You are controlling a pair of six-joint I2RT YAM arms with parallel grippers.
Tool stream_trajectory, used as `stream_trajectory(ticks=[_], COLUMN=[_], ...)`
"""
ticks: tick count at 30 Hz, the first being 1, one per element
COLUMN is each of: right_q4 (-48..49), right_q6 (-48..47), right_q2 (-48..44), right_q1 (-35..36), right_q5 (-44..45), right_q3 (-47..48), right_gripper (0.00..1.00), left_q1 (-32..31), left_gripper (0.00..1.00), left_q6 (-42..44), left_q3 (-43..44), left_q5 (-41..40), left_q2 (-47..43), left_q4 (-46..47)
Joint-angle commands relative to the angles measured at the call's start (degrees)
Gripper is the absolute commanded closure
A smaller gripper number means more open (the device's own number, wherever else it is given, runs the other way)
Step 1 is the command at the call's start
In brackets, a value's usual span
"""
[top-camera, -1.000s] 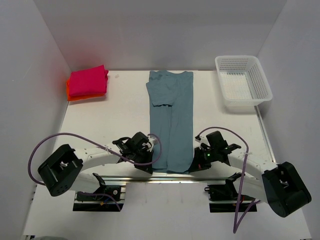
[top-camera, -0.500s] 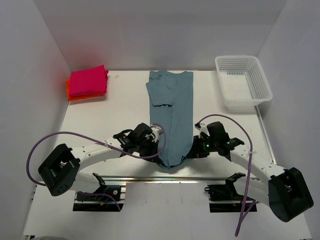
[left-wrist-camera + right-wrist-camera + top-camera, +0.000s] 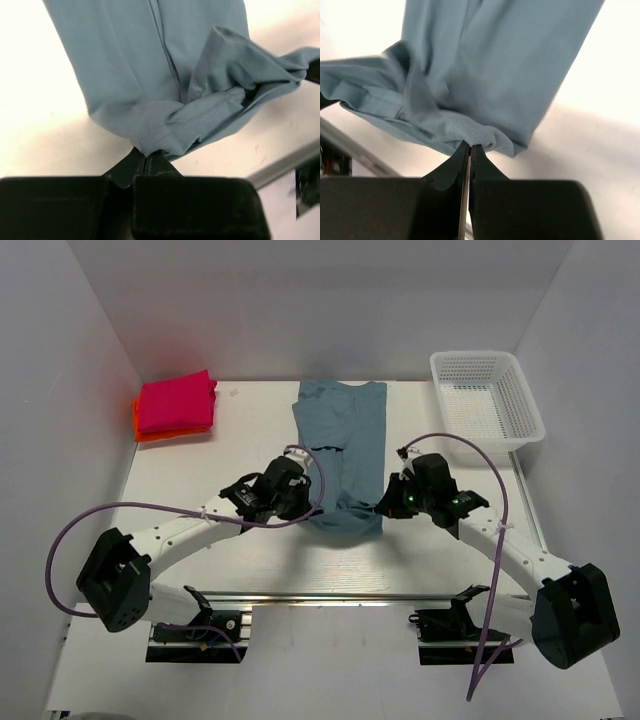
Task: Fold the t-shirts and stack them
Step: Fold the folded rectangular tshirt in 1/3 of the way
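The dusty teal-blue t-shirt [image 3: 343, 430] lies as a long strip down the table's middle, its near end lifted and doubled back. My left gripper [image 3: 312, 508] is shut on the hem's left corner [image 3: 150, 145]. My right gripper [image 3: 383, 508] is shut on the hem's right corner [image 3: 472, 135]. Both hold the hem just above the cloth, near mid-table. The magenta-pink t-shirt [image 3: 177, 401] lies folded on the orange-red t-shirt [image 3: 150, 429] at the far left corner.
A white mesh basket [image 3: 484, 406] stands at the far right. White walls close the table's left, back and right sides. A metal rail [image 3: 340, 596] runs along the near edge between the arm bases.
Both grippers have carried the shirt's near hem away from the near edge toward the table's middle, folding the lower part over the shirt. The pink and orange stack has not moved.
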Motion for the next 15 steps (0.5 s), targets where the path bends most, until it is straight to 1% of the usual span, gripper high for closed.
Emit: stream_trajectory(ticks=[1,3,6,7,11,15], right_q4=[4.4,5.7,4.7,4.7,5.3,5.5], right_q6=[0.4,-0.2,-1.4,-1.5,-2.4,-3.2], right_q2=[1.2,2.0,4.8,5.7,8.6,12.3], right_q1=[-0.6,-0.7,-1.2,-1.4,-2.2,-3.1], right_q5=[5.7,6.8,10.0,10.9,11.9,13.8], right_q3=[4.6,6.0,9.7,11.0,14.4,17.6], right_gripper=[1.00,1.00,1.00,1.00,1.00,1.00], left_q1=[1.2,2.7,4.4,4.4,7.6,9.2], left_gripper=[1.00,1.00,1.00,1.00,1.00,1.00], left_q6=[-0.5,0.0,1.3,1.8,2.5,4.6], left_q3=[5.2,7.7,11.7,13.1,16.1,19.6], left_q5=[-6.0,-7.4,-9.4,-9.4,-9.4,-7.6], left_q2=[1.3,4.0,6.1,7.4,10.5,14.3], left_q4=[1.9,0.6,-0.8,-1.4,-1.4,-0.8])
